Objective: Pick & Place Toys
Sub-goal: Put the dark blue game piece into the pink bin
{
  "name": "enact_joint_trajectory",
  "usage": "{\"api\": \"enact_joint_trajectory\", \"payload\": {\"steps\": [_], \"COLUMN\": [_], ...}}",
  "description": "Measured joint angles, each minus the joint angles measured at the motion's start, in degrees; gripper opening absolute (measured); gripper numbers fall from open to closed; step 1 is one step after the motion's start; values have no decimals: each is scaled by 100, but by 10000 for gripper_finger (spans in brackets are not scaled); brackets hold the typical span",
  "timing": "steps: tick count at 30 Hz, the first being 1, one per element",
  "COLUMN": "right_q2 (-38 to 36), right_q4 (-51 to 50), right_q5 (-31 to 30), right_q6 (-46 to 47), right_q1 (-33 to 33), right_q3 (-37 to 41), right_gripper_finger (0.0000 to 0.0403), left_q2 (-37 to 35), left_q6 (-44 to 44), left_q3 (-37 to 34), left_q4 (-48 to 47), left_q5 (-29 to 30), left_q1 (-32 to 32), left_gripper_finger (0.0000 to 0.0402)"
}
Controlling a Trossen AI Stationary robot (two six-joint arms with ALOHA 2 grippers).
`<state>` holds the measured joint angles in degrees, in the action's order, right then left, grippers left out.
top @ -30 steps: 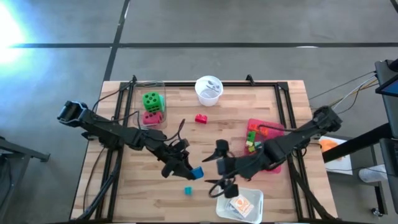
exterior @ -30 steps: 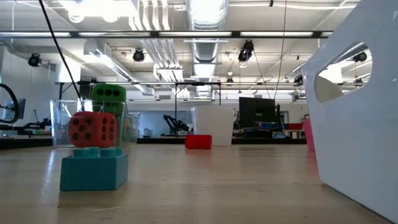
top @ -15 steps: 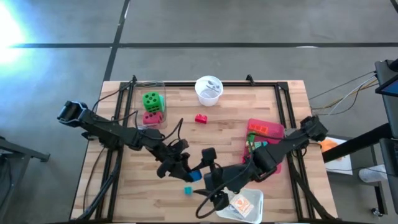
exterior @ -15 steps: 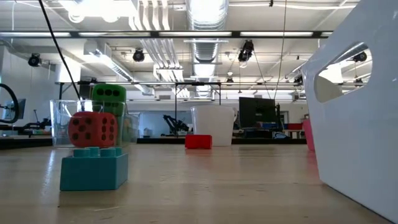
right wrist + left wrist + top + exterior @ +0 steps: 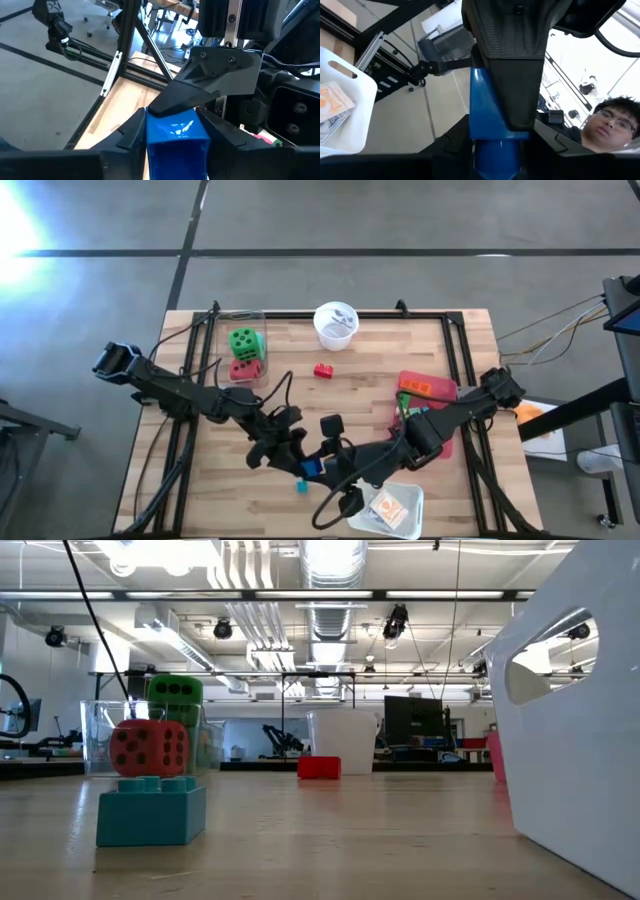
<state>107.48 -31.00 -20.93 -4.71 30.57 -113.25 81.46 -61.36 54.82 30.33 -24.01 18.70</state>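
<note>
1. The blue brick (image 5: 312, 468) hangs above the table's (image 5: 420, 340) front middle.
2. Left gripper (image 5: 300, 465) and right gripper (image 5: 322, 467) both clench it.
3. Its long axis runs between them.

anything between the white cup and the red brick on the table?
Nothing. In the high view the wood between the white cup and the red brick is bare.

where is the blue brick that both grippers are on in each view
High view: blue brick lower centre, between left gripper and right gripper.
Low view: not in it.
Left wrist view: centre.
Right wrist view: bottom centre.
Shared landmark: white tray, also in the left wrist view.
</note>
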Motion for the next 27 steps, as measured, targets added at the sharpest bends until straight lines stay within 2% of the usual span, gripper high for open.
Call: {"api": "enact_joint_trajectory", "payload": {"steps": [6,12,16,21,27], "right_q2": [-13,-13,-13,-13,-13], "right_q4": [11,-18,-28,-11,6], "right_q5": [20,-2,9,8,-20], "right_q6": [116,385,437,435,423], "right_q1": [-20,-20,-17,-17,-27], "right_q3": [0,7,13,13,13], "right_gripper_finger": [137,225,254,247,185], "left_q2": [4,-3,-5,-7,-7], "left_q6": [-23,4,4,4,4], "left_q3": [-4,-4,-4,-4,-4], "left_q4": [89,174,180,183,180], "left_q5": [1,36,33,20,13], "left_q1": [2,0,2,2,6], "left_gripper_finger": [130,130,130,130,130]}}
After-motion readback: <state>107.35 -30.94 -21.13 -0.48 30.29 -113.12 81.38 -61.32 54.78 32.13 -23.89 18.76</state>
